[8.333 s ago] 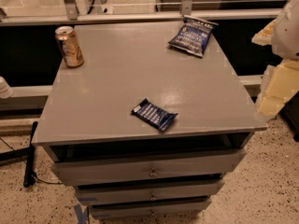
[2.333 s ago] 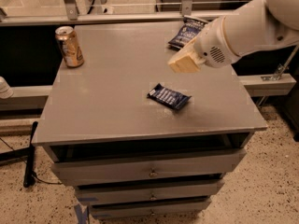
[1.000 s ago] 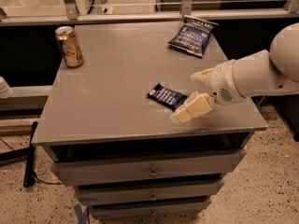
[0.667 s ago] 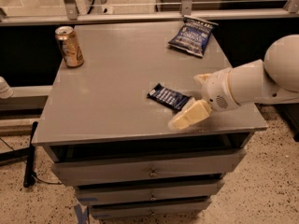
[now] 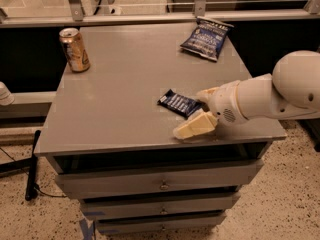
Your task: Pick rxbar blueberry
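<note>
The rxbar blueberry (image 5: 176, 103) is a small flat dark navy wrapper with pale print, lying on the grey cabinet top (image 5: 125, 84) near its front right. My gripper (image 5: 199, 110) comes in from the right on a white arm (image 5: 280, 94) and sits low at the bar's right end. Its cream fingers are apart: one fingertip (image 5: 191, 127) lies in front of the bar and the other (image 5: 206, 92) behind it. The bar's right end is between them and partly hidden. The bar rests on the top.
A gold can (image 5: 74, 49) stands at the back left of the top. A larger crinkly blue chip bag (image 5: 206, 37) lies at the back right. Drawers (image 5: 160, 184) sit below the front edge. A glass rail runs behind the cabinet.
My gripper has come down from higher up to the table surface at the bar's right end and settled lower around it. The bar, can and chip bag have stayed put over the last second.
</note>
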`<state>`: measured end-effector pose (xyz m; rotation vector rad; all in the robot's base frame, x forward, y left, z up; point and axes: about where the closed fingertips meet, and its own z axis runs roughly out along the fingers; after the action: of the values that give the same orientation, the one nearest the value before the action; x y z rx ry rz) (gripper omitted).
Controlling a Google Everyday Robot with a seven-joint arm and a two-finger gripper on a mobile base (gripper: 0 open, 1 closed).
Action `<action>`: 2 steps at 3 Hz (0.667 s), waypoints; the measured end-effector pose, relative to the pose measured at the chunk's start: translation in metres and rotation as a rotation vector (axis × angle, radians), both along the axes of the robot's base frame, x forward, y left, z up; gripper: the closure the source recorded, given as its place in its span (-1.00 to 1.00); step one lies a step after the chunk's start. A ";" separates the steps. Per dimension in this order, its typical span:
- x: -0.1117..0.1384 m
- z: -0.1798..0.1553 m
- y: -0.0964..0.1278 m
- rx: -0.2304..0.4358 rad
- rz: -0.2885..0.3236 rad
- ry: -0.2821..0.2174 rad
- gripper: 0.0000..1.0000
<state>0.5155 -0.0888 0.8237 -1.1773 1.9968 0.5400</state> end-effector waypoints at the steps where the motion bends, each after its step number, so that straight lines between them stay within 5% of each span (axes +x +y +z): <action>1: 0.004 -0.002 0.006 0.006 -0.009 0.000 -0.19; 2: 0.007 -0.002 0.011 0.013 -0.015 0.002 0.27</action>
<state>0.5228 -0.0782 0.8216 -1.1538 1.9992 0.5462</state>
